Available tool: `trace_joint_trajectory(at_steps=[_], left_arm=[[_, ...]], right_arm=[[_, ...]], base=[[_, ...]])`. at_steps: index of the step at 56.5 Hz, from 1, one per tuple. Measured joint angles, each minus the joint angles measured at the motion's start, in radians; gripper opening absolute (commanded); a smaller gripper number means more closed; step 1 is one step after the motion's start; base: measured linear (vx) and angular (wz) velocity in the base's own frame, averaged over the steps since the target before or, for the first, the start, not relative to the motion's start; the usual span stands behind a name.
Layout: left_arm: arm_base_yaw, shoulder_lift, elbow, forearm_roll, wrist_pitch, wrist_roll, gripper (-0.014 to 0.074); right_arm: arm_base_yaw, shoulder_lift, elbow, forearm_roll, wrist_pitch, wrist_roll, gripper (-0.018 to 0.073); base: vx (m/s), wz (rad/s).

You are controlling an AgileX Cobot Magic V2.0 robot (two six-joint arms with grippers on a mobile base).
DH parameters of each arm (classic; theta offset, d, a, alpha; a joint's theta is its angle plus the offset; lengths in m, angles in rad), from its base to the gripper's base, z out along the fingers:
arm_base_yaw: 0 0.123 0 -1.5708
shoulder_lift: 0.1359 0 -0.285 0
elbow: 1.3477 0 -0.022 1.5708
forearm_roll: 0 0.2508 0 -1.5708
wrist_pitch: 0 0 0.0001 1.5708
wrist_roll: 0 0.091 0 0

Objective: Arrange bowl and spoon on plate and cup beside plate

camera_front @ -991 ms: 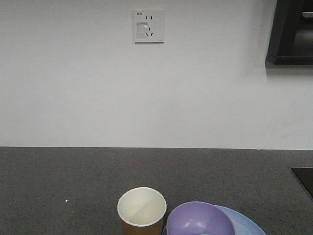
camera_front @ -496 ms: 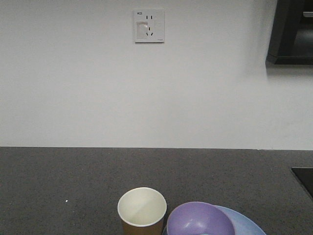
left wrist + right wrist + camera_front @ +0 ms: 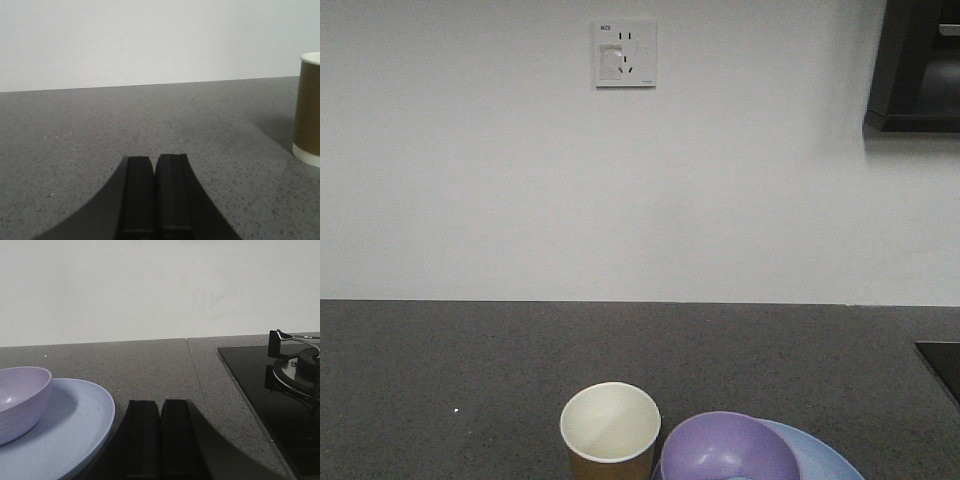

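Note:
The purple bowl [image 3: 728, 448] [image 3: 20, 400] sits on the light blue plate [image 3: 825, 455] [image 3: 75, 425] at the bottom of the front view. Just left of the plate stands the brown paper cup [image 3: 610, 430] [image 3: 307, 110], upright and empty. The spoon is not in view. My left gripper [image 3: 155, 159] rests low over the dark counter, shut and empty, with the cup off to its right. My right gripper [image 3: 160, 402] is shut and empty too, just right of the plate's rim.
A dark speckled counter [image 3: 470, 370] runs back to a white wall with a socket [image 3: 625, 53]. A black gas hob [image 3: 280, 390] with a metal pan support lies right of my right gripper. A dark cabinet [image 3: 915, 65] hangs at the upper right.

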State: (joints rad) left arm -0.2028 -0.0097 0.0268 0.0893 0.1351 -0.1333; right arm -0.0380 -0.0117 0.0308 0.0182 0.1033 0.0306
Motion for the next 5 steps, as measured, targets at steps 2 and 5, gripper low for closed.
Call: trace_joint_trajectory(at_steps=[2,5], left_arm=[[0.0,0.0,0.0,0.0,0.0,0.0,-0.0006],[0.0,0.0,0.0,0.0,0.0,0.0,-0.0006]], right_arm=[[0.0,0.0,0.0,0.0,0.001,0.0,-0.0012],[0.0,0.0,0.0,0.0,0.002,0.0,-0.0012]], base=[[0.0,0.0],[0.0,0.0]])
